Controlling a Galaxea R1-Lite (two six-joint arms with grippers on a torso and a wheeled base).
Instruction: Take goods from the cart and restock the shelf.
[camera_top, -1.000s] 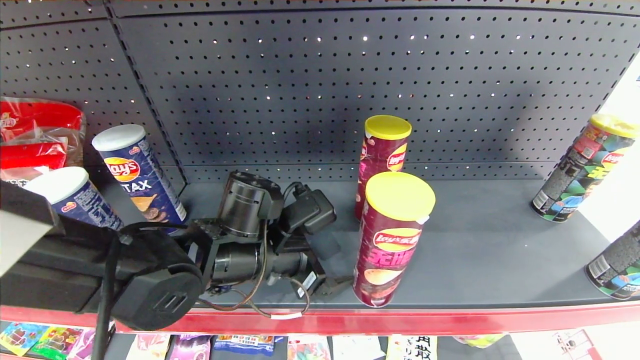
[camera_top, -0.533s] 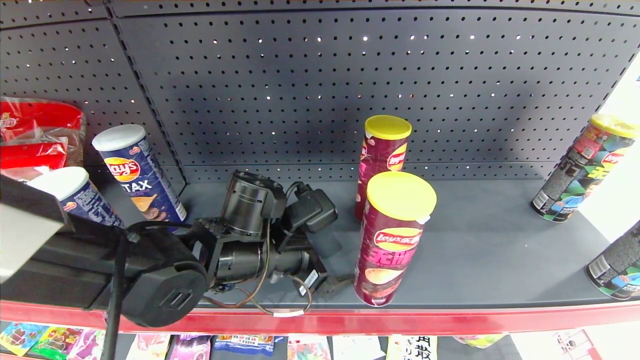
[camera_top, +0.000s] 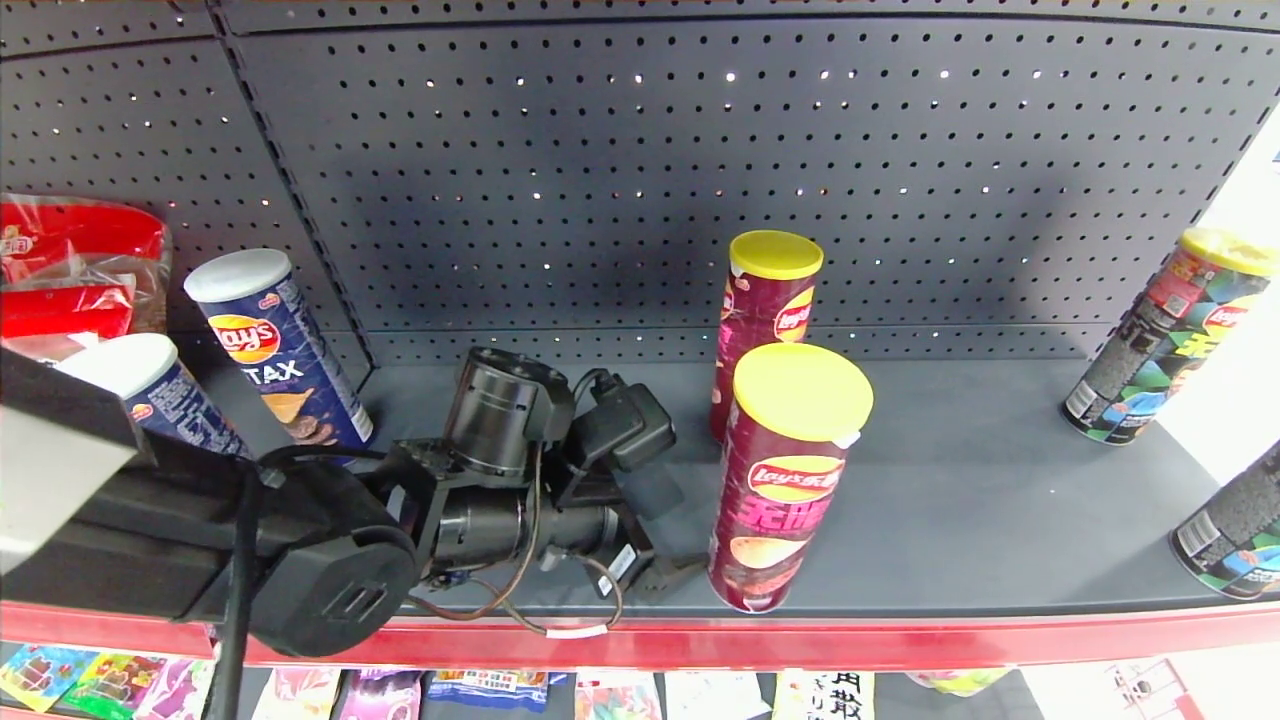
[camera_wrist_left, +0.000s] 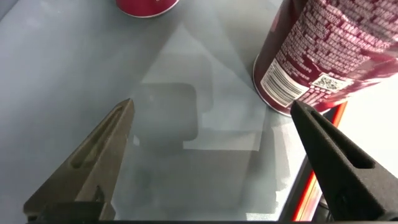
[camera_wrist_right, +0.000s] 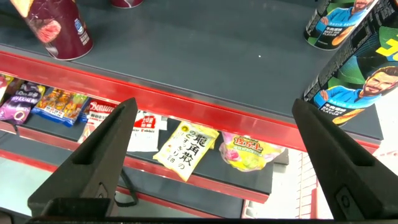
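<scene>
**Left hand open beside the front chip can**

The front red chip can (camera_top: 790, 480) with the yellow lid stands upright on the shelf (camera_top: 1000, 500), close to the red front edge (camera_top: 900, 640). My left hand (camera_top: 665, 535) is low over the shelf, just beside this can. Its fingers are spread wide and hold nothing. One fingertip (camera_wrist_left: 309, 124) is very near the foot of the can; I cannot tell if it touches. A second red can (camera_top: 770, 300) stands behind the first, farther from the hand. My right hand (camera_wrist_right: 217, 162) is also wide open and empty, in front of the shelf, with two green-black cans (camera_wrist_right: 351, 62) ahead of it. Two blue cans (camera_top: 265, 340) stand behind the left arm.
</scene>
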